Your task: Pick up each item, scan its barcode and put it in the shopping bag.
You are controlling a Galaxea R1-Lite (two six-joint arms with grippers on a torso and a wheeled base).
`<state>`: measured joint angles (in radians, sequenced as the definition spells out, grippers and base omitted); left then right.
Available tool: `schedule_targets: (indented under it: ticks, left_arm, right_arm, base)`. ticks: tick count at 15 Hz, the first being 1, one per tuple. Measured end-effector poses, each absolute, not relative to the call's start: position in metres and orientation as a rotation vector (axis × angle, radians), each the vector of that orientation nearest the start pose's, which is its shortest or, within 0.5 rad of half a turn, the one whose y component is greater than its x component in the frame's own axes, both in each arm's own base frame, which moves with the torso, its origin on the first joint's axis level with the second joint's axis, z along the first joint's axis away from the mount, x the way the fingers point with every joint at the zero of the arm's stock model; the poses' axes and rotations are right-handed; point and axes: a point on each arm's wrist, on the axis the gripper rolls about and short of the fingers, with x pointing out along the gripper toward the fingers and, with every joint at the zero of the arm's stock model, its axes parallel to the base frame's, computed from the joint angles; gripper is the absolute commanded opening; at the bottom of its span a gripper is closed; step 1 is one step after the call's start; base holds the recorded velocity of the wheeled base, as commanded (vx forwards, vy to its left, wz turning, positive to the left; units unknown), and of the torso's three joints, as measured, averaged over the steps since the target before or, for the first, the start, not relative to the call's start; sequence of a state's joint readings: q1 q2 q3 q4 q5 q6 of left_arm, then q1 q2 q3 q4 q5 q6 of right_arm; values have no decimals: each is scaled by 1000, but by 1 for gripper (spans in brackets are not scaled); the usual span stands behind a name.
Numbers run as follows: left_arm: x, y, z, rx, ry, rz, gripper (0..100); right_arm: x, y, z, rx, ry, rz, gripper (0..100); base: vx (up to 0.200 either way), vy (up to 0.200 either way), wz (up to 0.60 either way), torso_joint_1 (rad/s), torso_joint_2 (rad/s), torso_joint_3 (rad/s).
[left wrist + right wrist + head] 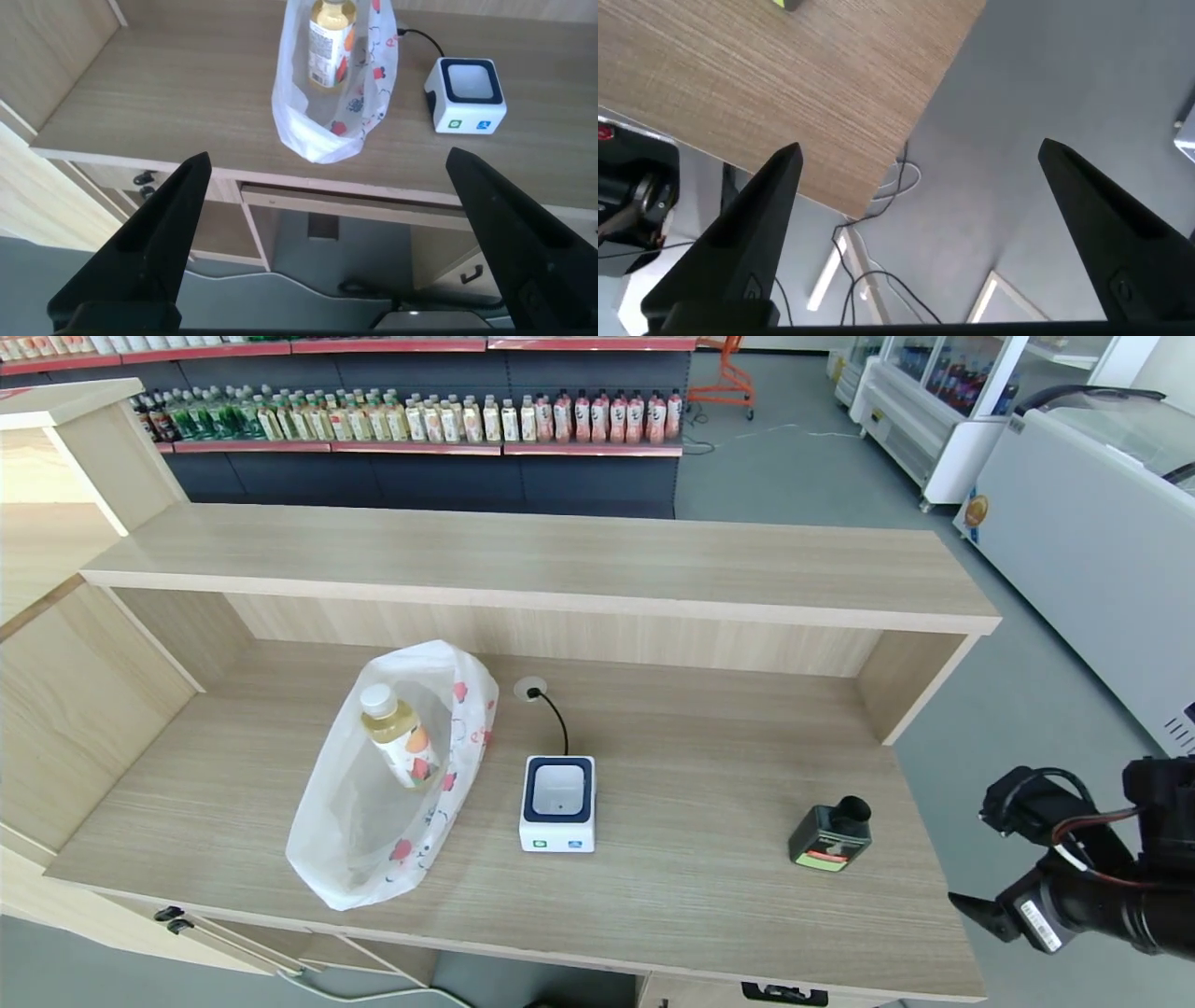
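Right gripper (920, 154) hangs off the counter (709, 784) at its front right corner, over the floor, about 4 o'clock from the small dark bottle (831, 835). Its fingers (747, 233) are wide apart, nothing between them. Left gripper (329, 161) sits out in front of the counter's front edge, roughly 6 o'clock from the shopping bag (373, 821); its fingers (154, 243) are also spread and hold nothing.

Scanner (557, 803) is a white box with a dark window, near the counter's middle. A black cable (557, 719) runs from it toward 12 o'clock into a round hole. The shopping bag, translucent white with red prints, lies at the scanner's 9 o'clock, just beside it. A drink bottle (400, 737) with a white cap sits inside the bag, tilted. The small dark bottle, black cap and green-red label, rests on the counter at the scanner's 3 o'clock, well apart from it.

Shelf (420, 446) of drinks stands behind the counter at 12 o'clock.
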<state>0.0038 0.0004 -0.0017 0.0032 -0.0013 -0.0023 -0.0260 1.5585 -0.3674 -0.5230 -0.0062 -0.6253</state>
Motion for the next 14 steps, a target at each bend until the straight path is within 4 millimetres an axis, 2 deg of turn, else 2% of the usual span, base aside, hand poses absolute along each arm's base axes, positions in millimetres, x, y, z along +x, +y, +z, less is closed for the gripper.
schedule_targets:
  ticks: [3, 8, 14]
  left_arm:
    - [-23, 0, 76, -2, 2, 3, 100]
    - [-23, 0, 76, -2, 2, 3, 100]
    - [-23, 0, 76, -2, 2, 3, 100]
  right_arm:
    - [239, 13, 88, -597, 644, 318, 100]
    - [280, 29, 73, -601, 609, 391, 100]
    - [315, 51, 57, -599, 586, 484, 100]
  base:
    - [0, 0, 0, 0, 0, 0]
    - [0, 0, 0, 0, 0, 0]
    - [0, 0, 0, 0, 0, 0]
